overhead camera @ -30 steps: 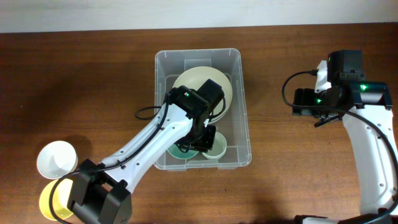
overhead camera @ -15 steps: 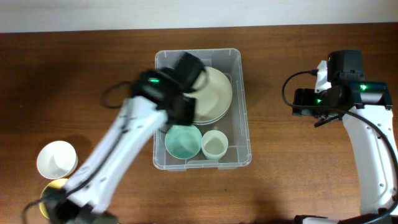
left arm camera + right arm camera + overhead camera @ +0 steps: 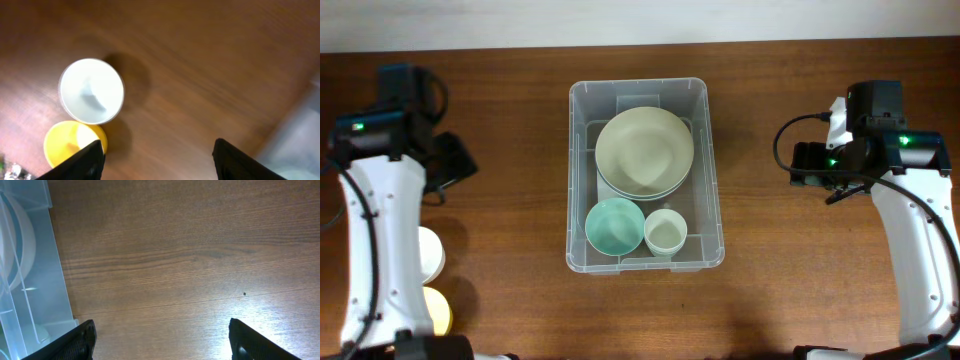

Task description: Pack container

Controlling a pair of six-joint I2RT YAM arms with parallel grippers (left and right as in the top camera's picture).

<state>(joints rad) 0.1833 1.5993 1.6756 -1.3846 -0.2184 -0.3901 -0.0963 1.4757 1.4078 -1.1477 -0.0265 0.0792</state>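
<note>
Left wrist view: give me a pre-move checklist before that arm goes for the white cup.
1. Left end effector open and empty: ok.
2. White cup upright, mouth up, nothing inside: ok.
3. Gap between it and the yellow cup: cannot tell; they overlap in this view.
4. Free floor in the container: cannot tell; the plate, teal bowl and small cup cover most of it, so nesting may be needed.
5. Right end effector open, outside the container: ok.
</note>
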